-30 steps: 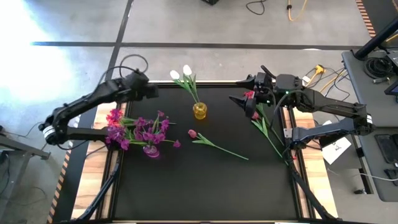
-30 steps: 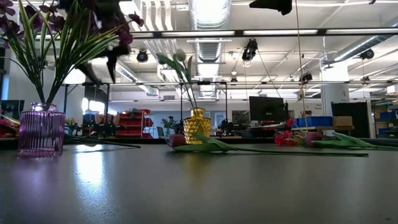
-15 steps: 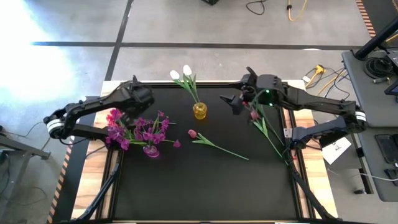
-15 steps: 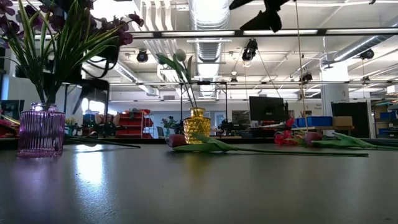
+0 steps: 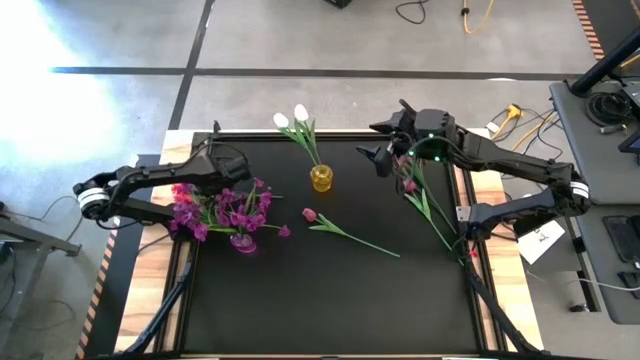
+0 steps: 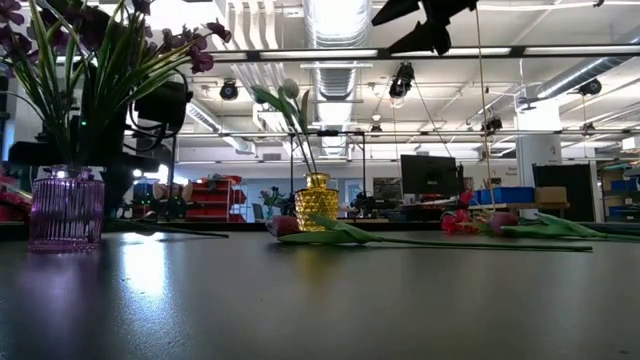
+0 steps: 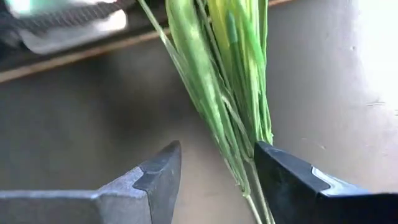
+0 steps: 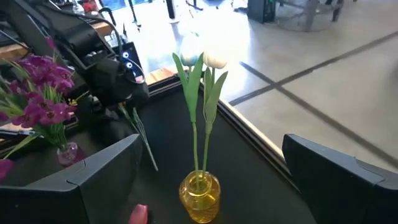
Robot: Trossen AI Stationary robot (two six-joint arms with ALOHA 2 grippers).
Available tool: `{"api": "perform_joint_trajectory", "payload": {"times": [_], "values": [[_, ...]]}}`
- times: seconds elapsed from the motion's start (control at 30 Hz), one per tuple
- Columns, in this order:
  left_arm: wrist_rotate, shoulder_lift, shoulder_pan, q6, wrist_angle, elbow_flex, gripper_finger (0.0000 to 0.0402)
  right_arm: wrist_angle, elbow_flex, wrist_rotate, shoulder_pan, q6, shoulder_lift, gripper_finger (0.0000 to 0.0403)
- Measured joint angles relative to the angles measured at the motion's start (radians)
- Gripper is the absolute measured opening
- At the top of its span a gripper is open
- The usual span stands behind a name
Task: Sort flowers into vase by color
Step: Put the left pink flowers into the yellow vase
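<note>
My left gripper [image 5: 222, 180] is open and low over the table, just behind the purple vase [image 5: 242, 241]. A bundle of green stems [image 7: 230, 118] lying on the table runs between its fingers. These stems seem to belong to the red-pink bunch [image 5: 183, 188] at the table's left. My right gripper [image 5: 378, 143] is open and empty, high above the table right of the yellow vase [image 5: 320, 178]. That vase holds two white tulips [image 8: 202, 59]. Purple bunches [image 6: 90, 40] stand in the purple vase. A pink bud [image 5: 309, 214] lies mid-table. My left gripper comes down from above with a finger on either side of the green stems [image 7: 249, 149], across them. One finger [image 7: 280, 174] is right beside the stems, but I cannot tell whether it touches them.
More red-pink flowers [image 5: 408, 185] lie by the table's right edge, their stems [image 5: 440, 225] running toward the near side. The pink bud's long stem [image 5: 360, 243] crosses the middle. The near half of the black table [image 5: 330, 310] holds nothing else.
My left gripper has moved from the far-left corner toward the near edge and down, coming to the stems behind the purple vase. My right arm has swung toward the table's left, staying high.
</note>
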Motion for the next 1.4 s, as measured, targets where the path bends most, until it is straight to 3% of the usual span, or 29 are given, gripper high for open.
{"api": "perform_joint_trajectory", "payload": {"times": [0.17,0.37,0.83,0.97,1.1,1.23,1.4], "values": [[-0.008,0.026,0.0,-0.037,0.01,0.02,0.0187,-0.007,0.002,0.0,0.0,-0.012,-0.01,0.0381],[-0.089,0.051,0.016,-0.034,0.008,0.059,0.0187,-0.008,0.017,0.0,0.0,-0.04,-0.011,0.0381],[-0.057,0.056,0.169,-0.012,0.146,-0.046,0.0183,-0.015,0.016,0.001,0.0,-0.04,-0.011,0.0381],[-0.061,0.054,0.177,0.023,0.212,-0.072,0.0134,-0.003,0.016,0.001,0.0,-0.04,-0.011,0.0381],[-0.157,0.038,0.176,0.051,0.228,-0.069,0.0031,0.007,0.036,0.001,0.0,-0.041,-0.011,0.0381],[-0.297,-0.009,0.175,0.228,0.273,-0.021,0.002,0.014,0.091,0.001,0.0,-0.068,-0.013,0.0381],[-0.399,-0.101,0.16,0.742,0.389,0.104,0.0009,0.007,0.167,-0.007,0.0,-0.116,-0.013,0.0381]]}}
